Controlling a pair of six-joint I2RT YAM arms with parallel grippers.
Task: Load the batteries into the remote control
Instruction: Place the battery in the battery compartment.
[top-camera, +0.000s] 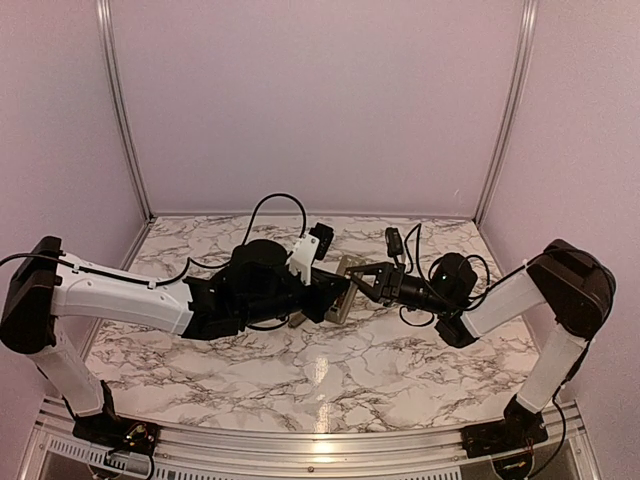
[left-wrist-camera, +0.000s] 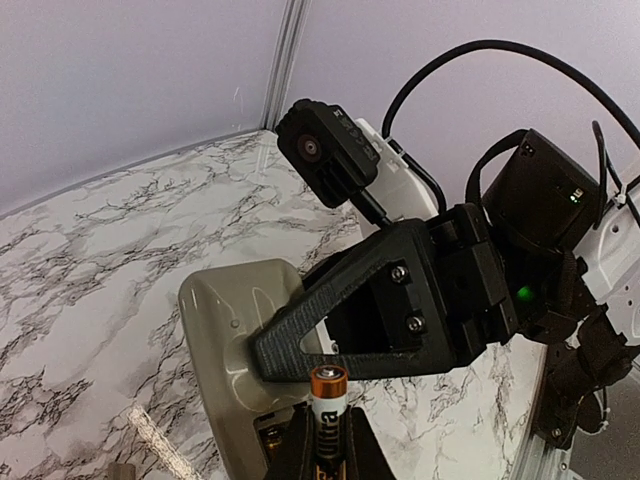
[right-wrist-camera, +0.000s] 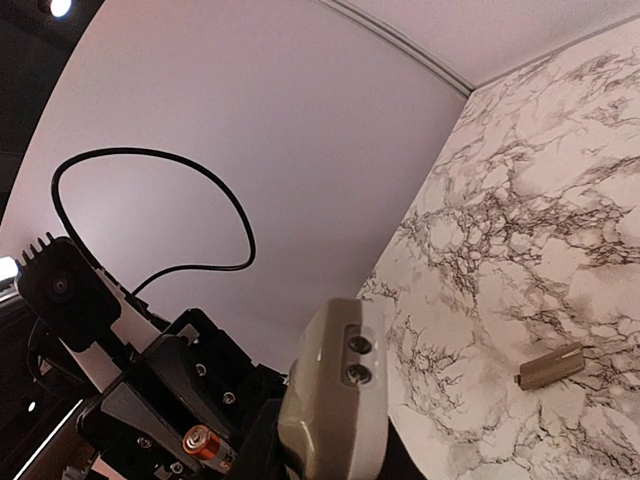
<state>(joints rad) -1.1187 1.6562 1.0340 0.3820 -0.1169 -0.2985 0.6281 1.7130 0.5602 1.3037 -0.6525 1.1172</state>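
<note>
**Battery at the remote's back, not yet laid in**

Both arms meet above the middle of the table (top-camera: 250, 370), a little toward its far edge. The right pincer (top-camera: 364, 284) is clamped on the remote (left-wrist-camera: 225, 310). One black finger (left-wrist-camera: 330, 320) lies across the greyish-tan back and the other is hidden behind the body. The left pincer (left-wrist-camera: 325, 445) pinches a battery (left-wrist-camera: 328, 395) low on its barrel, so the gold-capped end stands free of the fingertips.

The move turns on how the battery lines up with the remote. From the left wrist, the battery's long axis runs across the left fingers, and its capped end points back toward the camera, away from the remote. Its cap is just beside the right finger and near the remote's lower end, where the back looks open. I cannot tell whether the battery touches the remote. The remote's own long axis slants away from that camera, so the battery appears to sit at an angle to the bay rather than parallel to it.

The left arm is the nearer one and carries the part. I judge that it must tilt the battery flat along the bay and press it in while the right arm holds the remote steady.

The cover (right-wrist-camera: 550, 368) lies on the table, well apart from the remote.
</note>
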